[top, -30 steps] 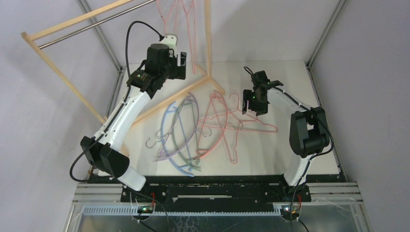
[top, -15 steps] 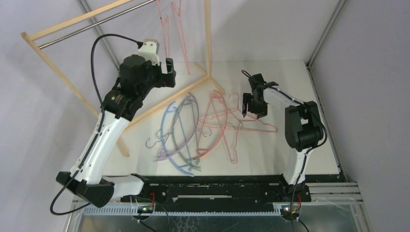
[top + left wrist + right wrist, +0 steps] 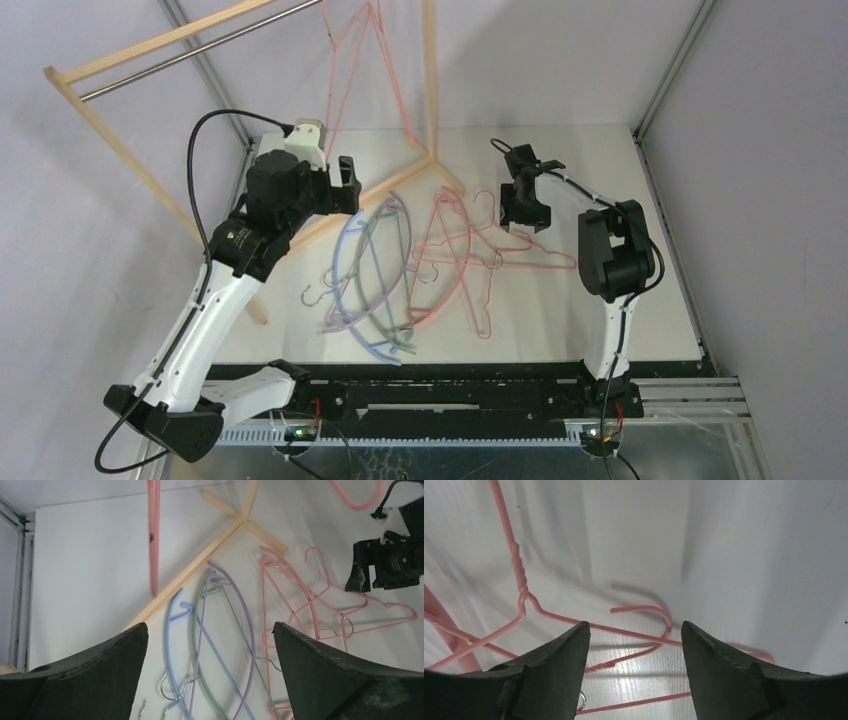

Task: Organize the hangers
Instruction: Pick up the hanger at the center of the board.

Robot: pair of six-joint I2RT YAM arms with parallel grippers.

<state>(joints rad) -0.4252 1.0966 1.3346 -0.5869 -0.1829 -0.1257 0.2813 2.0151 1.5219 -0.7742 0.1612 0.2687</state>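
On the white worktop (image 3: 660, 180) we see the hangers (image 3: 400, 270) heaped between the arms, and pink wire ones (image 3: 365, 60) hanging on the wooden rack (image 3: 430, 80). The left gripper (image 3: 345, 185) hovers above the heap's far edge, jaws spread wide and empty. The right wrist view shows us the right gripper (image 3: 631, 630) with jaws parted, holding nothing, low over a wire hook (image 3: 659, 617).

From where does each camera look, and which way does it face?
Top external: above, behind the arms, facing down at the table; both arms show.
Left wrist: raised, facing down at the hangers; open fingers show.
Right wrist: low, facing pink wire hangers; its fingers show.
Shared: top and left wrist show the right gripper.
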